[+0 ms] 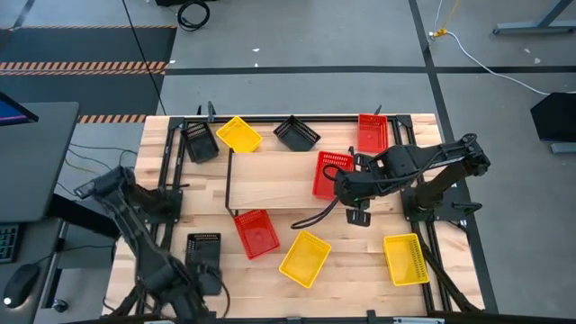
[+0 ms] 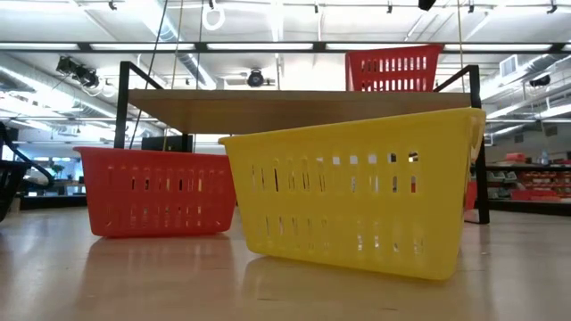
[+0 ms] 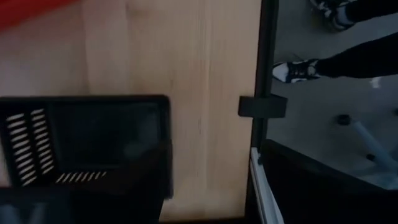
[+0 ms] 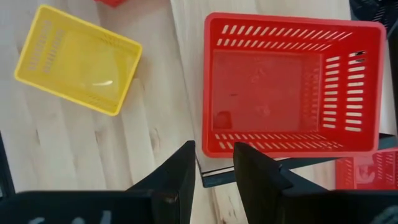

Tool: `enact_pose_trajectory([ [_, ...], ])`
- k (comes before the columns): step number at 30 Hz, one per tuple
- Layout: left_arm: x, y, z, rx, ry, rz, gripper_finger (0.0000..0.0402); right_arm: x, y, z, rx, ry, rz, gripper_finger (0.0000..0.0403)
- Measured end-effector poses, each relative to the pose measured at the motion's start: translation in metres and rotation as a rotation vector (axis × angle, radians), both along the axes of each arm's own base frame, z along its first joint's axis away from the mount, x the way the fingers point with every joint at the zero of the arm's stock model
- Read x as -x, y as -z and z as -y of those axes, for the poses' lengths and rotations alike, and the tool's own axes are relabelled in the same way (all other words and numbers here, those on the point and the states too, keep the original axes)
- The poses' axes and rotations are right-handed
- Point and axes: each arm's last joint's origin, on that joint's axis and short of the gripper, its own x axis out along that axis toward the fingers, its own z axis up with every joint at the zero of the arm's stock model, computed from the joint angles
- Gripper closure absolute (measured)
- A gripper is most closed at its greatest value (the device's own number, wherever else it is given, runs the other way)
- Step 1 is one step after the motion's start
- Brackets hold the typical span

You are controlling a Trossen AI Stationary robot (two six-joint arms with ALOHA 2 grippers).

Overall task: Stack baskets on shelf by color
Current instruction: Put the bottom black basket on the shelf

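Note:
One red basket [image 1: 331, 174] [image 4: 289, 87] stands upright on the right end of the shelf [image 1: 279, 180], and it shows on the shelf top [image 2: 294, 107] in the low view as the red basket [image 2: 394, 69]. My right gripper [image 1: 358, 214] [image 4: 214, 163] hovers open just off that basket's near side, above the shelf edge, touching nothing. On the tabletop rest two more red baskets [image 1: 256, 232] [image 1: 373, 133], three yellow ones [image 1: 304, 258] [image 1: 405, 259] [image 1: 238, 133] and three black ones [image 1: 203, 247] [image 1: 200, 142] [image 1: 297, 133]. My left gripper [image 1: 202, 270] is over the near-left black basket [image 3: 87, 149].
The shelf's black legs [image 2: 122, 107] stand on the table. In the low view a yellow basket [image 2: 357, 196] and a red one [image 2: 161, 192] sit in front of the shelf. A person's shoes [image 3: 298, 70] show on the floor beyond the table edge [image 3: 261, 93].

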Motion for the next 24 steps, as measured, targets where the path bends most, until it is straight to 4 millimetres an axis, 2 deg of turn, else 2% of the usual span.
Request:
enact_pose_trajectory([
  [5, -0.01, 0.028, 0.017, -0.034, 0.019, -0.017, 0.0162, 0.005, -0.002, -0.005, 0.003, -0.039, 0.0, 0.0289],
  [9, -0.018, 0.035, 0.016, -0.045, 0.011, -0.028, 0.0171, 0.01, -0.004, -0.009, 0.004, -0.06, -0.004, 0.0289],
  [13, -0.024, 0.021, 0.001, -0.017, -0.03, -0.016, 0.0178, 0.015, -0.006, -0.013, 0.016, -0.06, 0.002, 0.0289],
  [17, -0.023, -0.003, -0.02, -0.053, -0.079, 0.093, 0.0186, 0.019, -0.008, -0.016, 0.031, -0.048, 0.02, 0.0289],
  [19, -0.02, -0.008, -0.029, -0.067, -0.099, 0.134, 0.0191, 0.02, -0.009, -0.017, 0.033, -0.035, 0.028, 0.0289],
  [21, -0.013, -0.002, -0.039, -0.032, -0.106, 0.12, 0.0197, 0.022, -0.01, -0.018, 0.035, -0.026, 0.037, 0.0289],
  [24, 0.003, 0.017, -0.051, 0.057, -0.122, 0.058, 0.0205, 0.024, -0.01, -0.021, 0.028, -0.014, 0.038, 0.0289],
])
